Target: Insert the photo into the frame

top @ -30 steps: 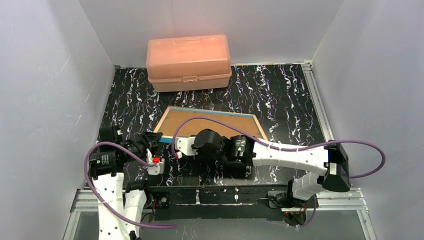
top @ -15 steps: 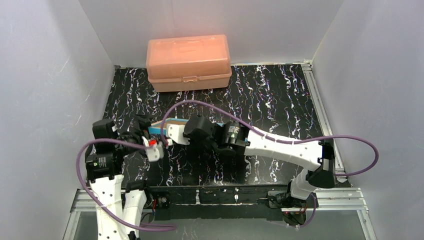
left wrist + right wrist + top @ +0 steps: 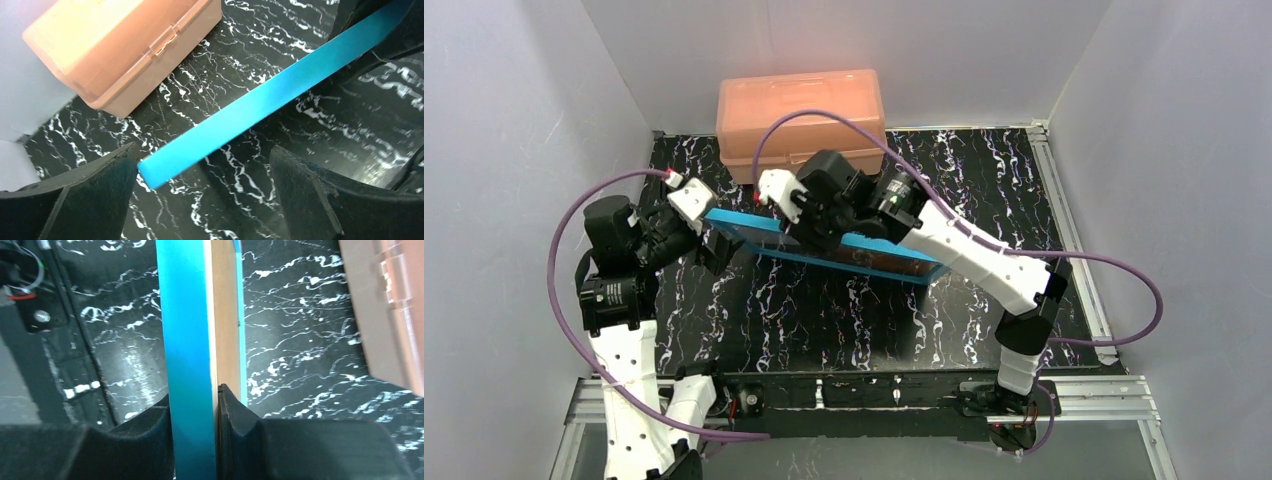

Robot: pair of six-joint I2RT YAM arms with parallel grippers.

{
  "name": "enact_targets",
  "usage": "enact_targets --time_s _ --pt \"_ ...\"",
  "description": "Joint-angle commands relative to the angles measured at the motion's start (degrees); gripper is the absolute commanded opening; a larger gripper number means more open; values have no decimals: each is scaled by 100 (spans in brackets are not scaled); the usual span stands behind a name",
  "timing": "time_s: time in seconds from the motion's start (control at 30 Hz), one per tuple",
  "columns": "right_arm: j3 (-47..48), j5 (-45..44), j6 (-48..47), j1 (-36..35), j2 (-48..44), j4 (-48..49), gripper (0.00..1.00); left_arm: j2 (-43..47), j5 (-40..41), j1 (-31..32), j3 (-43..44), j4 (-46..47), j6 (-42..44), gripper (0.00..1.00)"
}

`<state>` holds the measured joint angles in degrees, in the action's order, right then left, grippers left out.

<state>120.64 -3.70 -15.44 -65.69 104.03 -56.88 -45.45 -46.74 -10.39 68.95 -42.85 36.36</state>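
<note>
The black marbled table (image 3: 824, 320) carries a peach box (image 3: 799, 110) at its far edge, lid shut. Nearer, the frame (image 3: 739, 226) stands up on its long edge above the table's middle, running from far left to near right. The top view shows the frame's two long blue edges and the dark, glossy front between them.

The right wrist view adds what the top view hides. The right gripper (image 3: 195, 410) has its 2 fingers pressed tight on the frame (image 3: 185, 315), 1 on the bright blue rim and 1 on the light wood-coloured back. The peach box (image 3: 395, 315) sits at the right of that view.

The left wrist view shows the left gripper (image 3: 200, 200) spread wide and holding nothing. The frame's (image 3: 260, 95) blue corner pokes in between its 2 fingers, just beside the left one, and whether they touch I cannot tell. In the top view this gripper (image 3: 712, 247) sits at the frame's left end.
</note>
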Motion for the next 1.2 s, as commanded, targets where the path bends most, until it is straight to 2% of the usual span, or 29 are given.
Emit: enact_targets --time_s 0.0,0.13,0.3,0.57,0.7,0.87,1.0,1.17 --pt "-109 902 2330 1184 -245 1002 4 -5 -50 -15 236 -365 -1746 99" --pt "-1092 1681 3248 1961 -661 1816 4 -3 -35 -15 244 -345 -2072 98" --pt "-1191 2379 3811 2788 -647 2197 4 2 -100 -15 241 -266 -2388 99" --pt "-1198 2959 4793 3016 -782 2920 3 -5 -283 -15 242 -261 -2520 98" --pt "-1739 2904 5504 3032 -1215 3709 2 96 -320 -18 139 -217 -2707 99" --pt "-3030 2468 6053 3058 -1795 4387 2 121 -182 -18 -10 -257 -2835 99" --pt "-4393 1950 6450 3182 -2583 5235 2 -245 158 -19 225 -864 -2639 98" --pt "-6019 869 6871 3292 -3701 6045 3 -853 695 -20 712 -1700 -2261 98"
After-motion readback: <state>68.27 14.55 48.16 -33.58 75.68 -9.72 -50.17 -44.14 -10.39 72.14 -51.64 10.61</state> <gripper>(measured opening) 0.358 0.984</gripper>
